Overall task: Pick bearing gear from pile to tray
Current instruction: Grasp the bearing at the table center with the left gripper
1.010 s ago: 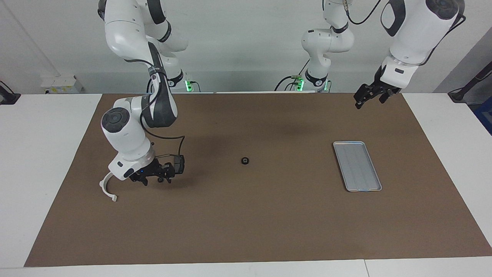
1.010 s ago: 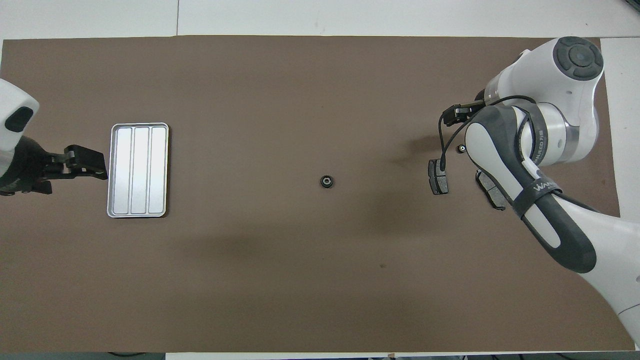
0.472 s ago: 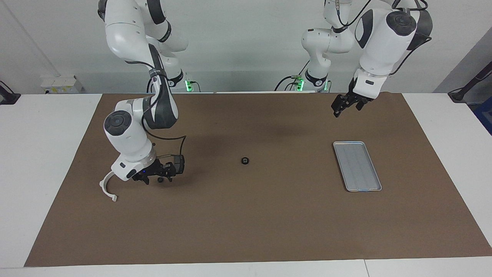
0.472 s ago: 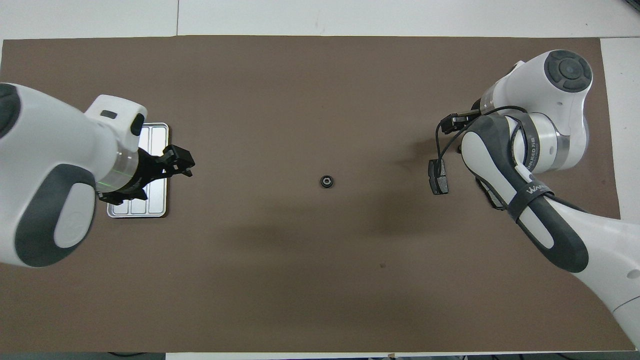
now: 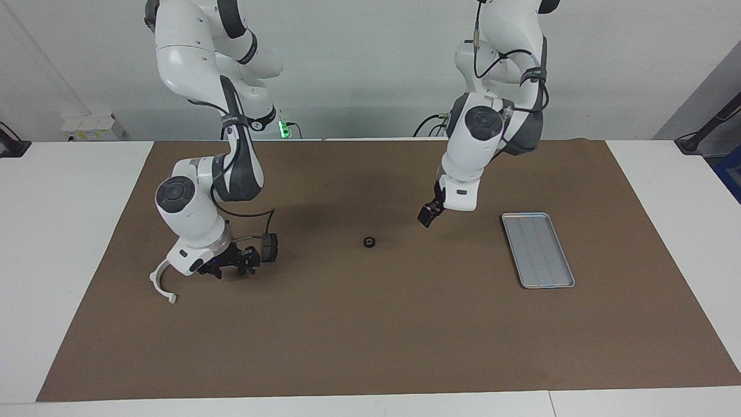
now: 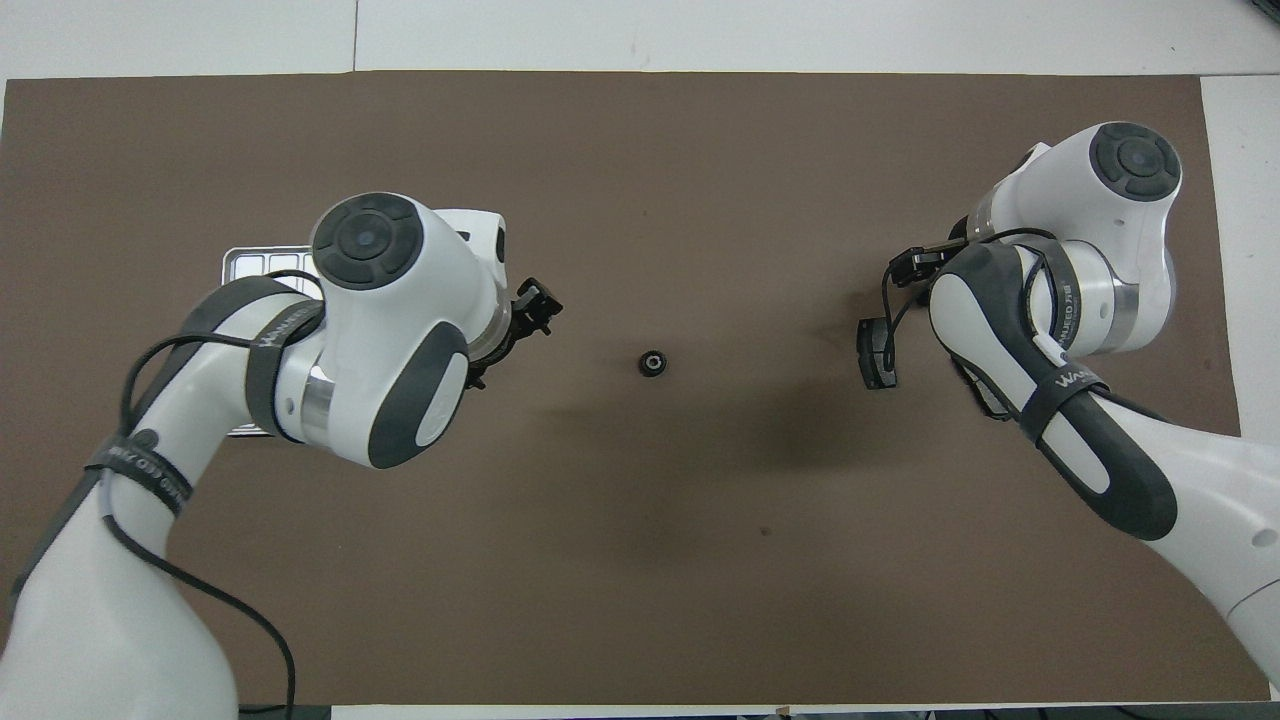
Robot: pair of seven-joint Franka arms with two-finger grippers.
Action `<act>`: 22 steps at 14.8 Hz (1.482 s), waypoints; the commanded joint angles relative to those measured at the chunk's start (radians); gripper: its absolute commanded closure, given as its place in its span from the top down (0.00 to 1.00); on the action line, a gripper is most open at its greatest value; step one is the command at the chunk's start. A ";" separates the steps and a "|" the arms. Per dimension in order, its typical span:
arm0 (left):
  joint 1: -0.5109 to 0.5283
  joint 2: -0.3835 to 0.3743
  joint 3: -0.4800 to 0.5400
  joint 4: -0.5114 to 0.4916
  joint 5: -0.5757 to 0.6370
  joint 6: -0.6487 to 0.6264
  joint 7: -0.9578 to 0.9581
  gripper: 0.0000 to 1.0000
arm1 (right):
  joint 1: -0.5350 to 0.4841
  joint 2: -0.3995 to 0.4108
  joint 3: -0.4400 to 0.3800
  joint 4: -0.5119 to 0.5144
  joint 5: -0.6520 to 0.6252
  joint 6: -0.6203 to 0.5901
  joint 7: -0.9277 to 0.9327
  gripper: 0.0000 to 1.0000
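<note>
One black gear [image 5: 369, 241] mid-mat, loose. One tray [image 5: 538, 249]. One white bracket [image 5: 161, 282]. My left claw [image 5: 426, 216] over mat, my right claw [image 5: 231, 266] over pile: left empty; grip of right, cannot tell.

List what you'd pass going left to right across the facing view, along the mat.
White curved bracket → right gripper → small black gear → left gripper, raised above the mat → metal tray.

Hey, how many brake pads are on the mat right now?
2. The first pad lies in the open beside the right arm; the second pad, nearer that arm's end of the table, is mostly covered by it. More may be hidden underneath.
</note>
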 commanded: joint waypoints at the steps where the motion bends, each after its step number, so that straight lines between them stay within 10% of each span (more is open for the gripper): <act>1: -0.107 0.192 0.018 0.215 -0.011 0.003 -0.130 1.00 | -0.016 -0.015 0.012 -0.043 -0.011 0.020 -0.037 0.85; 13: -0.196 0.309 0.026 0.234 0.008 0.117 -0.206 0.93 | -0.016 -0.015 0.014 -0.083 -0.011 0.049 -0.041 0.84; 17: -0.205 0.309 0.026 0.219 0.008 0.143 -0.229 0.68 | -0.016 -0.015 0.014 -0.088 -0.011 0.049 -0.038 0.61; 22: -0.207 0.311 0.026 0.211 0.009 0.152 -0.229 0.63 | -0.018 -0.013 0.014 -0.080 -0.011 0.049 -0.039 0.12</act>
